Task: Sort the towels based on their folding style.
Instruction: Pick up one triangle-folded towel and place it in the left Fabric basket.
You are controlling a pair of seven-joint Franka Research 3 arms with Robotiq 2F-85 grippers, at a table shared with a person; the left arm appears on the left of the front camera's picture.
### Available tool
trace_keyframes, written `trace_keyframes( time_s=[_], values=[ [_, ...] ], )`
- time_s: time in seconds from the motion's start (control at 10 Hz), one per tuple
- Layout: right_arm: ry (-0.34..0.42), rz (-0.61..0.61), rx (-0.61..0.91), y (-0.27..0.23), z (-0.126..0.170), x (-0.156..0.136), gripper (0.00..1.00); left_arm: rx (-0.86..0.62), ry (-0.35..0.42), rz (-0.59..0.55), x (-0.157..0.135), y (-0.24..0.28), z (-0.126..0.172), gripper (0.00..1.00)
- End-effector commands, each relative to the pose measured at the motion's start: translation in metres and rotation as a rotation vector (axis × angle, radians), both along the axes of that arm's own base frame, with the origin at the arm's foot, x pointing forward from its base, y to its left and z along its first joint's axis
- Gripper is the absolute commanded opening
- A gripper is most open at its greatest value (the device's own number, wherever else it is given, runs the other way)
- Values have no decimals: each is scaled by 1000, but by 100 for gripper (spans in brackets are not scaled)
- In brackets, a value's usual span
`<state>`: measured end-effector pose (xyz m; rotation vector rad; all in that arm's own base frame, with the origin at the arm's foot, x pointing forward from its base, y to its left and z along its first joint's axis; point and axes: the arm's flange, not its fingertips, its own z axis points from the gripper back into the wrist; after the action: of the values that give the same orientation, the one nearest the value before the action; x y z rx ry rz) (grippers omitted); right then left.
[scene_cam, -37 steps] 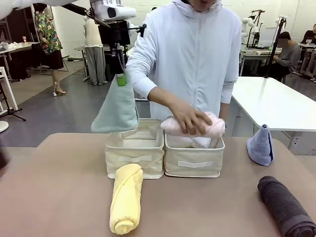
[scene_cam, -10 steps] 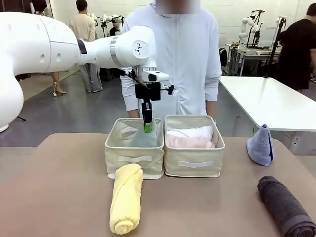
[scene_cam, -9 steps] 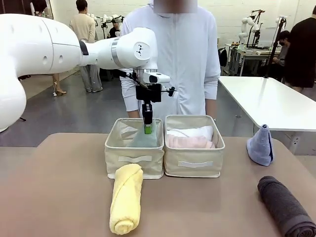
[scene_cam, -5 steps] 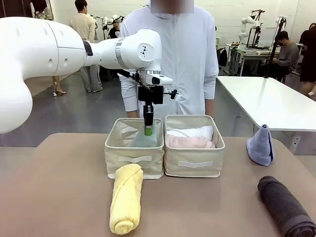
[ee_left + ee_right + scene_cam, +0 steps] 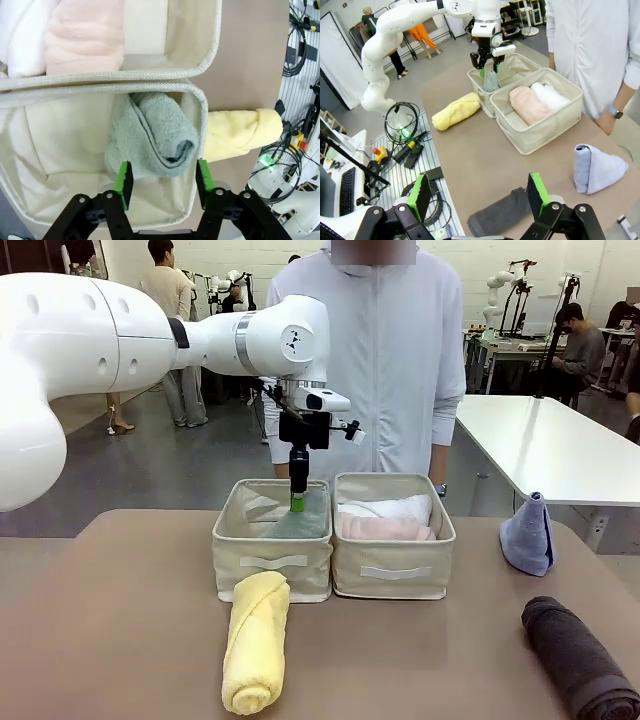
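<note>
Front: left gripper (image 5: 297, 504) is hanging over the left bin (image 5: 240, 546); green towel (image 5: 306, 526) is lying inside, mostly hidden by the wall. Left wrist: jaws are standing wide, flanking that towel. Right wrist: right gripper (image 5: 478, 192) is gaping wide, empty.

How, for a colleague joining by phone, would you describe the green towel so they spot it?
On the brown table, two beige bins stand side by side. Under the robot's left hand, the left bin holds one towel. It is sage green, unlike the pink towel and white towel next door.
</note>
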<state>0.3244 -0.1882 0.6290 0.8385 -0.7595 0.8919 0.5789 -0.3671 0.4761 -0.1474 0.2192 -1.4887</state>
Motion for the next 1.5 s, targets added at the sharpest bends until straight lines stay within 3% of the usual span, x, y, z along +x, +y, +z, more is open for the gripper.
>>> trace_keyframes(
  time_s=[0.0,0.5,0.7,0.8,1.0,1.4],
  values=[
    [-22,12,21,-1,2,2,100,31,-9,-38,-3,-3,10,100],
    [-22,12,21,-1,2,2,100,22,-15,-101,-18,4,31,100],
    [-22,12,21,-1,2,2,100,57,-46,-312,-69,46,85,100],
    [-22,12,21,-1,2,2,100,73,-114,-357,-101,81,105,100],
    [-22,12,21,-1,2,2,100,-13,-198,-273,-135,144,113,100],
    [1,1,0,0,0,0,100,-185,-234,-66,-133,217,98,100]
  ],
)
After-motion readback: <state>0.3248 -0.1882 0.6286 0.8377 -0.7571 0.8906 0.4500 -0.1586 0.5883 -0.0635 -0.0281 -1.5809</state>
